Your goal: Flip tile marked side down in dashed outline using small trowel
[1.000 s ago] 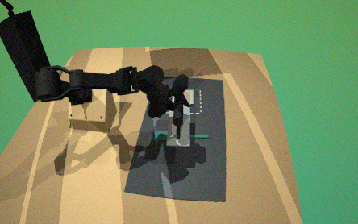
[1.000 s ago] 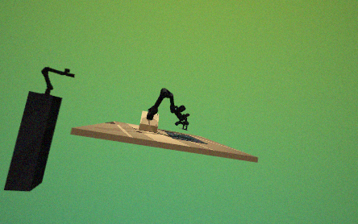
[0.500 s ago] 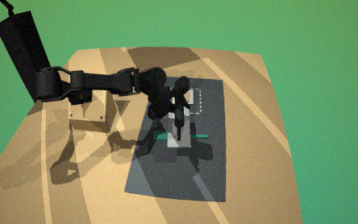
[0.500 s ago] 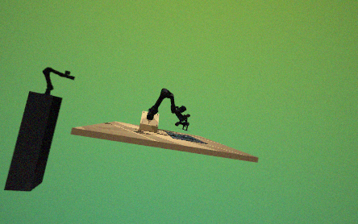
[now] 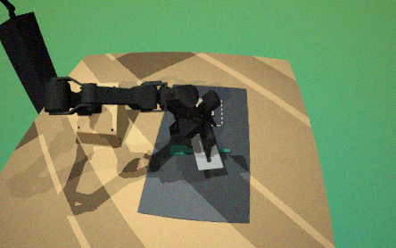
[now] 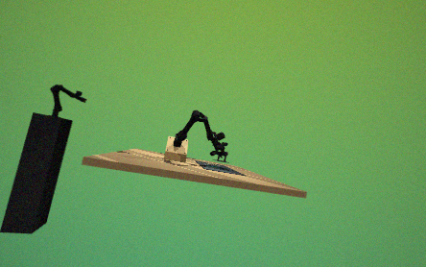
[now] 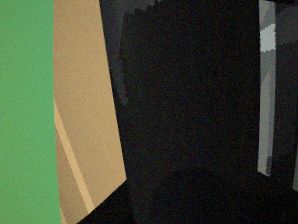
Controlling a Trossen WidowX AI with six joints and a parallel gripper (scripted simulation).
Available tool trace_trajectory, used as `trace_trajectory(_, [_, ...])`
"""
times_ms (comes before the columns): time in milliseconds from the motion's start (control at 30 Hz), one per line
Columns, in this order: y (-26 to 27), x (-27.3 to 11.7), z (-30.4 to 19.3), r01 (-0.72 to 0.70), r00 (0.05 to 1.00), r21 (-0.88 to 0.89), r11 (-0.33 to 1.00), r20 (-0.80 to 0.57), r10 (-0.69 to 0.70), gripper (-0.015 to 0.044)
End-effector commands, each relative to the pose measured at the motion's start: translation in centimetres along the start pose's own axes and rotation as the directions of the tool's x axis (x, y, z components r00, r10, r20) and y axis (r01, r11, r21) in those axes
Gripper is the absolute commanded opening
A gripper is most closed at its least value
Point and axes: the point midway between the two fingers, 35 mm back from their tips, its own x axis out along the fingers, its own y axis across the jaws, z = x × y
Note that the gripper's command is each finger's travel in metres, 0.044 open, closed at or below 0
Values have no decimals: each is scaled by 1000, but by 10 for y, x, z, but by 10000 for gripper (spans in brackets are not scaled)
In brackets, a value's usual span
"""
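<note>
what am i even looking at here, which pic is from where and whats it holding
The machine is a black jointed robot arm, bolted to a light block at one end of a tan wooden table. The top view looks down; the exterior view stands well back, also showing a second arm on a black pillar. The wrist view rides near the gripper, so dark close-up parts fill most of it.

On the table is a dark grey mat with a white dashed outline, partly hidden by the arm. A thin teal object passes beneath the pale rectangular blade of a trowel. The gripper is closed on something, most likely that trowel; the fingers' contact is hard to see.
</note>
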Motion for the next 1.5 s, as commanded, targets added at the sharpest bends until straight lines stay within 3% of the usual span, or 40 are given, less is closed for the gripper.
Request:
trace_trajectory(0, [4, 6, 5, 4, 1000, -52, 999, -28, -6, 0])
trace_trajectory(733, [-4, 31, 40, 52, 973, -318, 947, -196, -120, 0])
trace_trajectory(1467, [-25, 37, 78, -10, 904, -517, 856, -370, -213, 0])
